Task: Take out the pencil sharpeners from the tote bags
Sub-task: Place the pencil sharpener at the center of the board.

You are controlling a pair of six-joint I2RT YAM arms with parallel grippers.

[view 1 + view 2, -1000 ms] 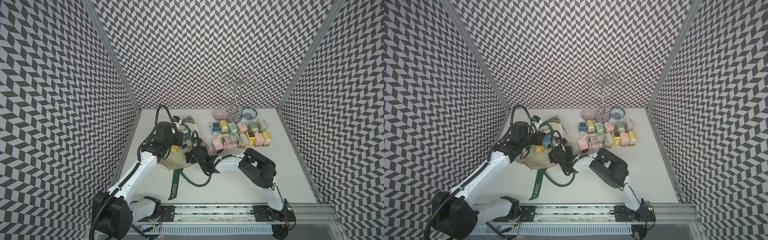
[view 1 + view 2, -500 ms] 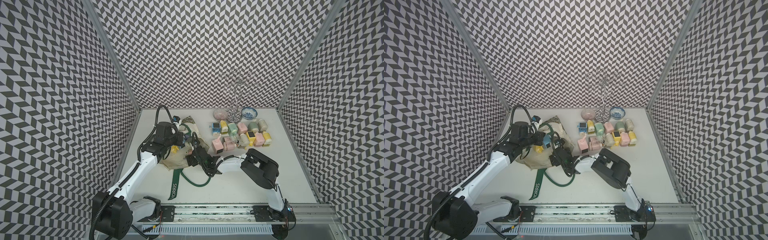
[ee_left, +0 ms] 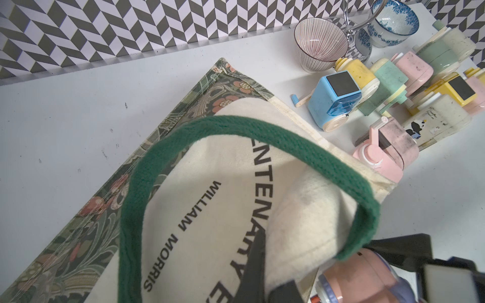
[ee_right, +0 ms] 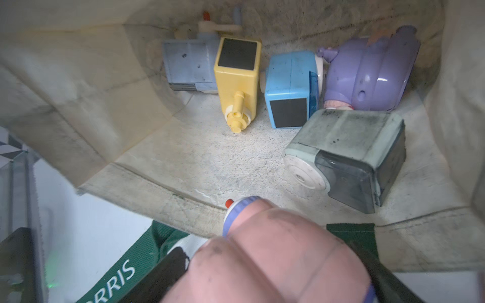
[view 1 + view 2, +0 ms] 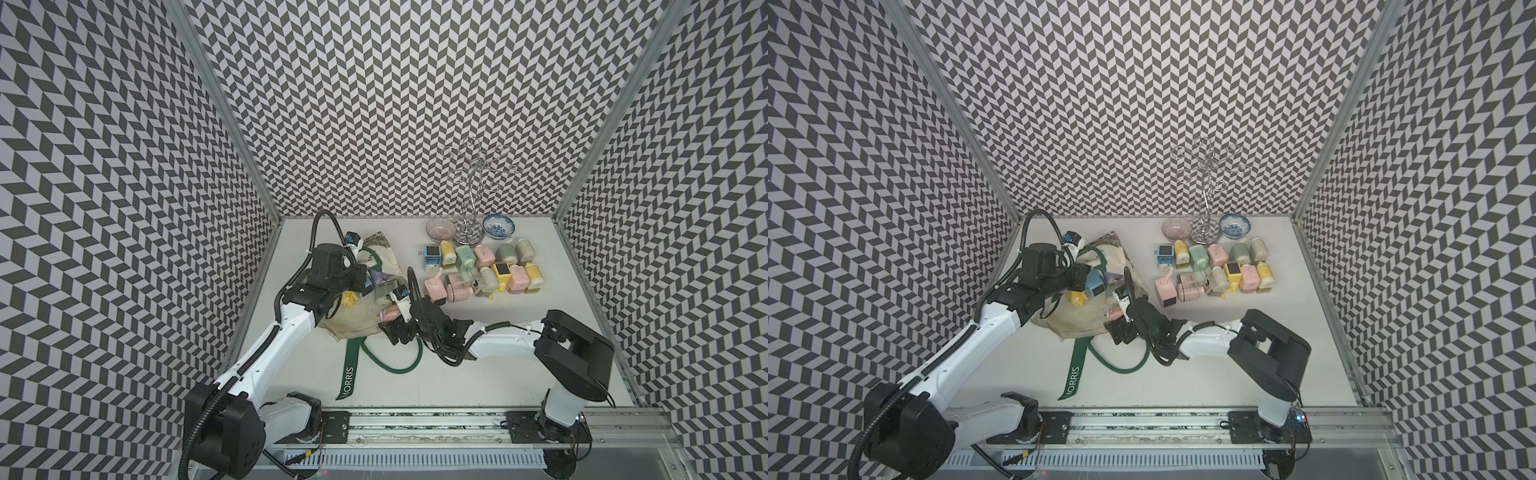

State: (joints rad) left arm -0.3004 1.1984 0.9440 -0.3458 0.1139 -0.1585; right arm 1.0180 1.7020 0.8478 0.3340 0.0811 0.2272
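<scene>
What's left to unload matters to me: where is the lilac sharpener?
In the right wrist view the lilac sharpener lies deep inside the tote bag, on the robot's left, beside the blue sharpener and beyond the grey-green sharpener.

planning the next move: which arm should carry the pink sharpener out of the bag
Right. The right gripper holds the pink sharpener at the tote bag mouth; the left gripper is pinching its edge up.

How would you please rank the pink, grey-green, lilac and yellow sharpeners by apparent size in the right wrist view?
1. pink sharpener, though it sits nearest the camera, so real size is unsure.
2. grey-green sharpener.
3. lilac sharpener, close behind.
4. yellow sharpener.
</scene>
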